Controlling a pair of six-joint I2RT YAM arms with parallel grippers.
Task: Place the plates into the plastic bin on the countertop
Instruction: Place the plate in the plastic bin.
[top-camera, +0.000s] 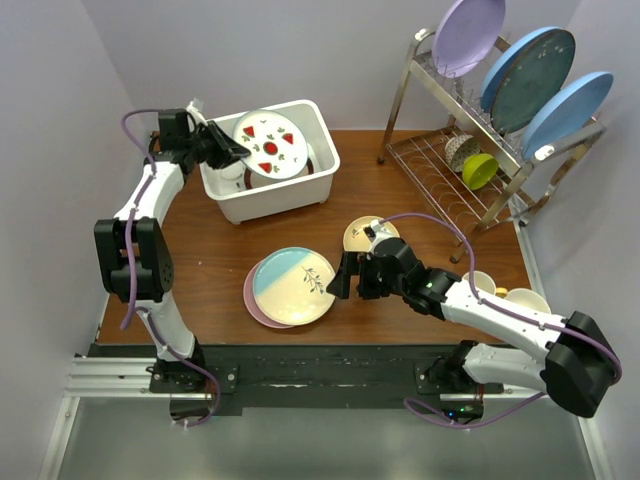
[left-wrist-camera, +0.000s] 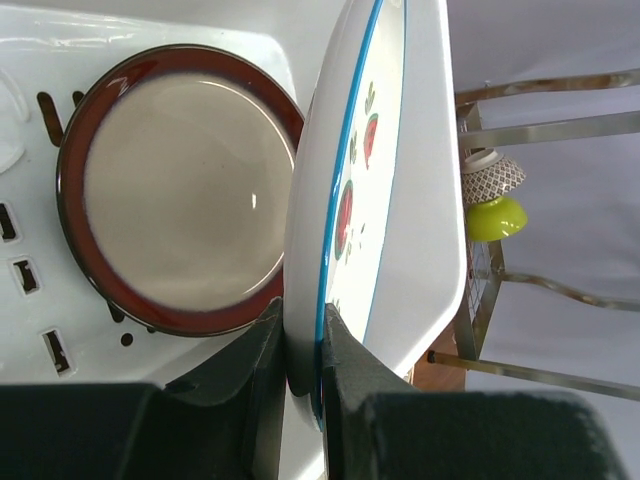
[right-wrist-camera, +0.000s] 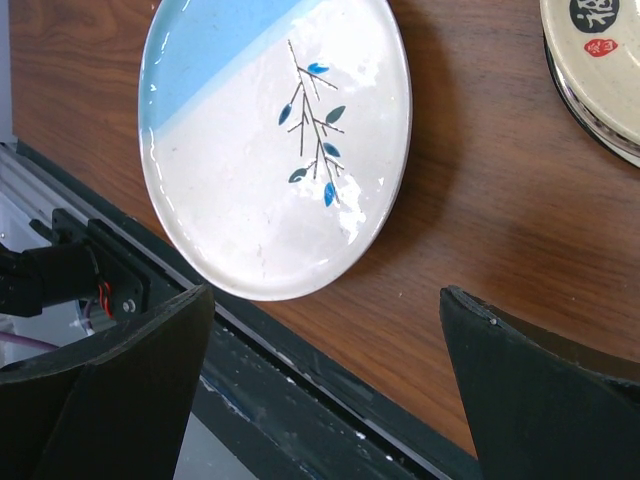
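Observation:
The white plastic bin (top-camera: 318, 183) stands at the back left of the brown countertop (top-camera: 215, 260). My left gripper (top-camera: 228, 150) is shut on the rim of the white plate with red-green motifs (top-camera: 268, 144) and holds it tilted over the bin. In the left wrist view the gripper (left-wrist-camera: 303, 350) pinches that plate (left-wrist-camera: 357, 190) on edge, beside the maroon-rimmed cream plate (left-wrist-camera: 180, 190) lying in the bin (left-wrist-camera: 30, 55). The pale blue plate (top-camera: 293, 285) lies on the pink plate (top-camera: 250, 300) near the front edge. My right gripper (top-camera: 345, 276) is open beside it. The tan plate (top-camera: 362, 234) lies behind that gripper. The right wrist view shows the blue plate (right-wrist-camera: 270, 150), the tan plate (right-wrist-camera: 600, 70) and the open gripper (right-wrist-camera: 325, 390).
A chrome wire dish rack (top-camera: 440, 165) stands at the back right with upright lilac (top-camera: 466, 35) and blue plates (top-camera: 528, 75), a yellow cup (top-camera: 480, 170) and a patterned bowl (top-camera: 458, 150). Two pale cups (top-camera: 526, 298) sit at the right edge. A black rail (top-camera: 300, 360) runs along the front.

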